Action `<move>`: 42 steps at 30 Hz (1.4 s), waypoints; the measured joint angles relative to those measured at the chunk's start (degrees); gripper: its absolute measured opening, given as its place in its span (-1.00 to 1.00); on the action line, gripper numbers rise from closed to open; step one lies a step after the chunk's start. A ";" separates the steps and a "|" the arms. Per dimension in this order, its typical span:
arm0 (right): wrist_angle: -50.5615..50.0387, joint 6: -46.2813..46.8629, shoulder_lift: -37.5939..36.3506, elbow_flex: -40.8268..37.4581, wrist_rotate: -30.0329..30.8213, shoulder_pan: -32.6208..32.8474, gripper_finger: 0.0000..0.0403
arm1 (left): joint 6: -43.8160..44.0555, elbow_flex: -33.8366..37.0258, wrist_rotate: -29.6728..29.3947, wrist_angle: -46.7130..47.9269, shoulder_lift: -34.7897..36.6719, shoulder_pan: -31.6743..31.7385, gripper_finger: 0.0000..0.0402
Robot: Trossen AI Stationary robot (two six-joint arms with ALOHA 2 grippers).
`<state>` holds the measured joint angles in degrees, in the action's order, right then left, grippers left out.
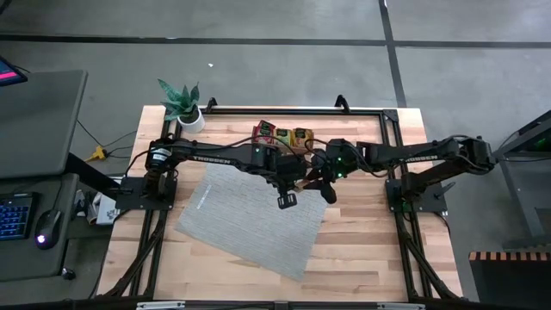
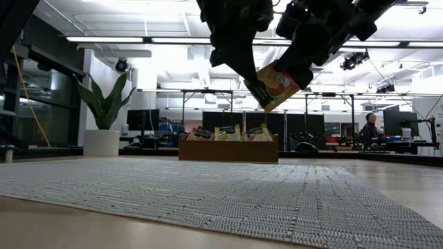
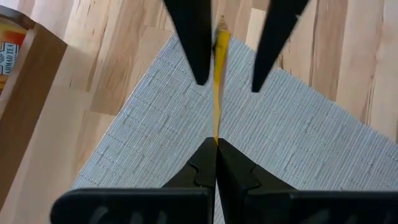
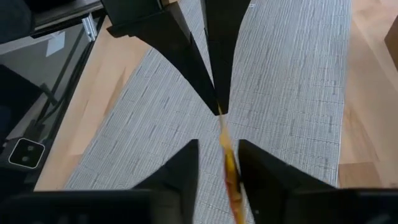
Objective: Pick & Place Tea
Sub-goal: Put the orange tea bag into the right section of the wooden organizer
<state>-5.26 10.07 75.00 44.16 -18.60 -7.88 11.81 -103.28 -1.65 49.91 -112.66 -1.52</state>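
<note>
Left fingers (image 3: 216, 163) pinching orange sachet (image 2: 277, 84), right fingers (image 4: 219, 163) flanking it

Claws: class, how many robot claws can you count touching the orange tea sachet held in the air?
2. The left claw is shut on the orange tea sachet above the grey mat; the right claw has its fingers around the sachet's opposite edge, not fully closed.

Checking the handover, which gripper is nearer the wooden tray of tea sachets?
Left, narrowly. The left gripper hangs just in front of the brown wooden tray; the right gripper hangs farther to its right.
</note>
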 joint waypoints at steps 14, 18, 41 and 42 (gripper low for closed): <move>-0.16 -0.58 -0.85 0.00 1.95 0.07 -0.98 | 1.76 0.00 -0.19 0.75 0.10 0.00 -1.00; -1.86 -0.40 -2.98 0.00 4.08 0.04 -0.99 | 1.99 -0.22 -2.18 0.82 0.22 0.00 -1.00; -1.26 -1.42 -29.29 -0.07 26.70 4.25 -1.00 | 7.72 -0.45 -13.37 -9.12 8.96 0.00 -0.51; 0.54 -2.29 -30.60 -0.07 28.29 5.04 -1.00 | 7.68 -0.47 -13.88 -10.89 9.33 0.00 -0.48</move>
<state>-4.72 7.78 44.40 44.10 9.69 -2.84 19.49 -103.75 -15.53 39.02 -103.33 -1.52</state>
